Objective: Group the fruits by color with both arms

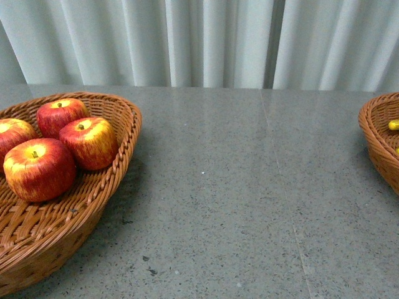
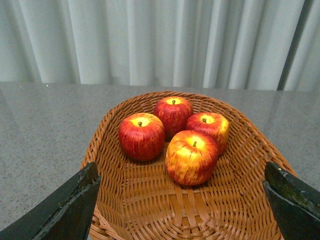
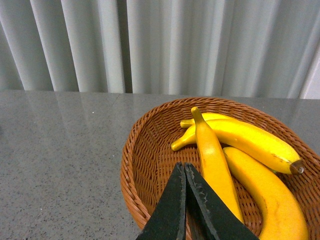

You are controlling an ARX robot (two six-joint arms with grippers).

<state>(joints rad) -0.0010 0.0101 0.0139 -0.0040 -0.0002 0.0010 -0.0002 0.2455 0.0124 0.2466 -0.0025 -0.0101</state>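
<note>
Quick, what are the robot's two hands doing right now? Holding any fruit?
Left hand: open, holding nothing, above the basket of apples.
Right hand: closed, holding nothing, over the basket of bananas.

Glossy apples (image 2: 141, 136) lie in woven wicker (image 2: 165, 210); speckled stone table (image 1: 237, 187).

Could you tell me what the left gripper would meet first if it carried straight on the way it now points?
Probably the nearest apple in the wicker basket: the open left gripper points across the basket floor toward the four apples, though depth is hard to judge.
</note>
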